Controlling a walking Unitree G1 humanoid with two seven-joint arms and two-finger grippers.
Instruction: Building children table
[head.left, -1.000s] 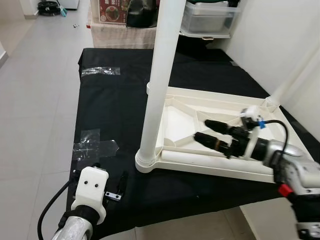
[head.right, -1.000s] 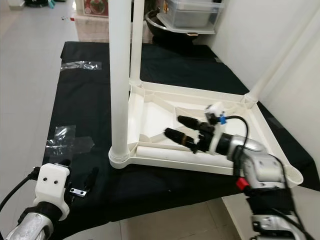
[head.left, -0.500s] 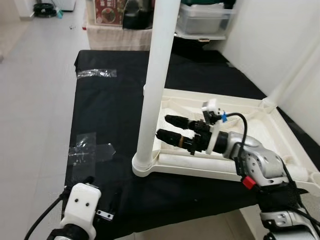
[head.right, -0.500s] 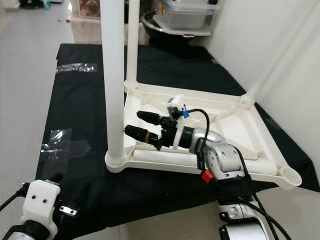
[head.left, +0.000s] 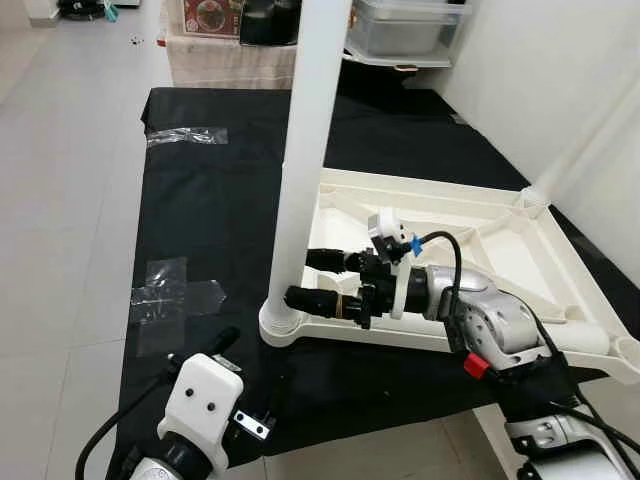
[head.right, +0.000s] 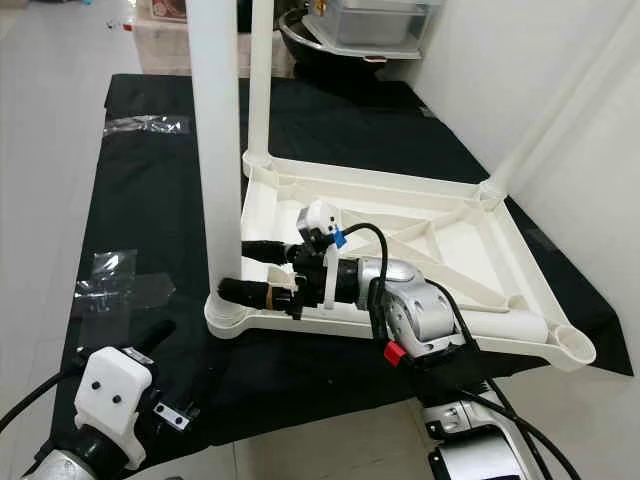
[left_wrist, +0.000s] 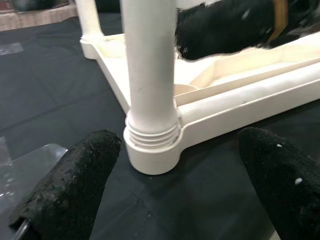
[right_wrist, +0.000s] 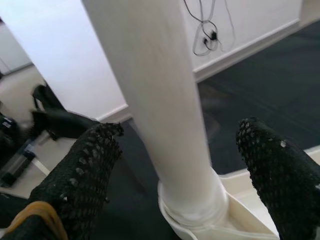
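Note:
A white children's table (head.left: 480, 215) lies upside down on a black cloth. Its near-left leg (head.left: 305, 150) stands upright in the corner socket (head.left: 280, 325). My right gripper (head.left: 302, 278) is open, one black finger on each side of this leg just above the socket; the right wrist view has the leg (right_wrist: 165, 100) between the fingers (right_wrist: 95, 150). My left gripper (head.left: 250, 365) is low at the cloth's near edge, open, facing the same socket (left_wrist: 152, 150) from a short way off. Other legs stand at the far-left corner (head.right: 260, 80) and the far-right corner (head.left: 590, 130).
A white tube (head.right: 500, 325) lies along the table's near rim. Clear tape patches (head.left: 175, 290) stick to the cloth on the left. Tiled floor (head.left: 60, 150) drops away to the left, a white wall (head.left: 560, 60) runs along the right, and boxes and a plastic bin (head.left: 400, 30) stand at the back.
My right gripper has travelled left across the table's underside to the near-left leg and now straddles its base. The camera has shifted a little; the left gripper stays low.

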